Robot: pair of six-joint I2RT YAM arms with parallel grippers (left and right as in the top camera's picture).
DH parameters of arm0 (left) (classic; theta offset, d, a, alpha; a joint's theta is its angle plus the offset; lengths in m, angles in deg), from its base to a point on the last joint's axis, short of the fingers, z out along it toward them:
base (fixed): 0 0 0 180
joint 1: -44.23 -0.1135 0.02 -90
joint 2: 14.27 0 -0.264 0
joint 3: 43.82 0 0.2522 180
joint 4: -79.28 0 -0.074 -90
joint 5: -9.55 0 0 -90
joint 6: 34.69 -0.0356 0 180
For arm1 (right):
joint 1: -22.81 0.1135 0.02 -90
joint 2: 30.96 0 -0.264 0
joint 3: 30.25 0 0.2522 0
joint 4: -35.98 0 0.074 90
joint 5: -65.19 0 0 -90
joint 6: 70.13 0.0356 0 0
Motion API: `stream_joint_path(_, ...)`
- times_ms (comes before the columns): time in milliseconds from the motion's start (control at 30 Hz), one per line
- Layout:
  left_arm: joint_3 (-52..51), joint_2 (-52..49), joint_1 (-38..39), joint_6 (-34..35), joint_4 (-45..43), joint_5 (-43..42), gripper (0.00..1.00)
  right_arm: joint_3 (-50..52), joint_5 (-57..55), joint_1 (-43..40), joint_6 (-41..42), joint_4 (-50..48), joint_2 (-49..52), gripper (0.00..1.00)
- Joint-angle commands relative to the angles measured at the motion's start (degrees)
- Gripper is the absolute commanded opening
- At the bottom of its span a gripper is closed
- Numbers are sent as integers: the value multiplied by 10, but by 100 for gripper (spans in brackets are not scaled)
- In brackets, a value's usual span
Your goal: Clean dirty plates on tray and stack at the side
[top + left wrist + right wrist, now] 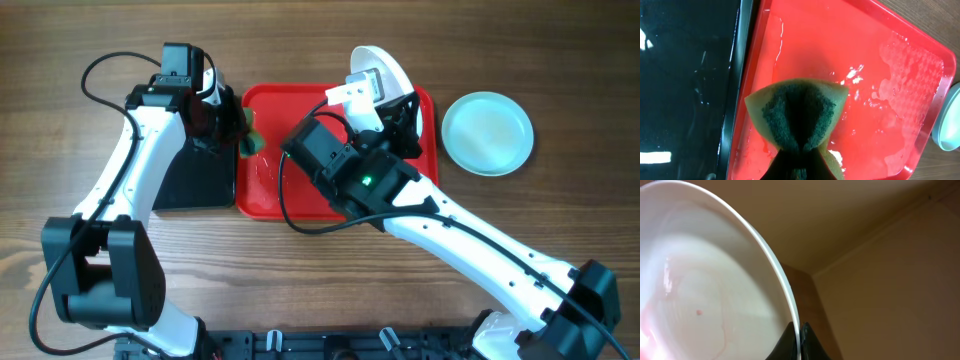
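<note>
Wipe step: my R claw (pixel 799 341) clamps white plate (pixel 705 280) by rim; L claw (pixel 232 128) pinches sponge (pixel 797 112), tray (pixel 900 60) beneath. Next: R claw lays plate down in tray.

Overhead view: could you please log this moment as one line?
left jaws: shut on sponge over tray | right jaws: shut on white plate, tilted | mint plate: on table beside tray

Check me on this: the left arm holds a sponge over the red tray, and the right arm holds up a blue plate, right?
Not quite: the plate held by the right gripper is white, not blue, as the right wrist view shows. The left gripper does hold a sponge over the red tray.
</note>
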Motion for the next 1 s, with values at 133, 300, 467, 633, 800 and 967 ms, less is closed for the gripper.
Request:
stream_joint_path(133, -4, 2, 0, -9, -2, 5, 4, -1, 295, -33, 80, -26, -7, 4)
stream_joint_path(300, -4, 2, 0, -9, -2, 5, 4, -1, 535, -113, 195, -25, 26, 4)
stream_joint_path(467, -4, 2, 0, -9, -2, 5, 4, -1, 696, -173, 269, -25, 103, 4)
stream_joint_path(633, -4, 2, 0, -9, -2, 5, 4, -1, 768, -191, 284, -28, 195, 4)
stream_joint_path(800, -4, 2, 0, -9, -2, 5, 4, -1, 813, -192, 273, -42, 239, 5)
stream_joint_path(967, -4, 2, 0, -9, -2, 5, 4, -10, 842, -207, 153, -69, 236, 47)
